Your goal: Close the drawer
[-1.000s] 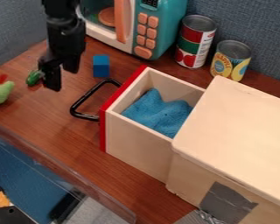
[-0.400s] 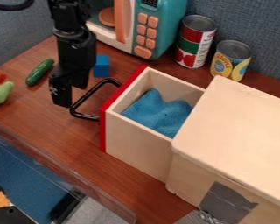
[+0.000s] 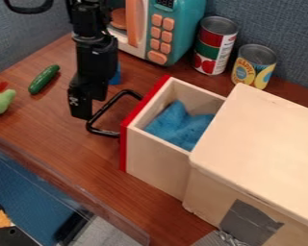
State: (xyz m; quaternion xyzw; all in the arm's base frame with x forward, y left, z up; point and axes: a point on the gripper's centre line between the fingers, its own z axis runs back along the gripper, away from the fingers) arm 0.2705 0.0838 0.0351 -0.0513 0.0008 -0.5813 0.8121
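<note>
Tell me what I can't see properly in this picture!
All in the camera view:
- What's under the blue cloth: the cloth covers it.
- The drawer's back: hidden inside the wooden box.
- Most of the blue block: behind the robot arm.
- The toy microwave's top: cut off by the top edge.

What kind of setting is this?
Likely a toy kitchen mock-up on a lab table: a toy microwave and food cans stand by a wooden drawer box, with a robot arm over the wood-look surface.
</note>
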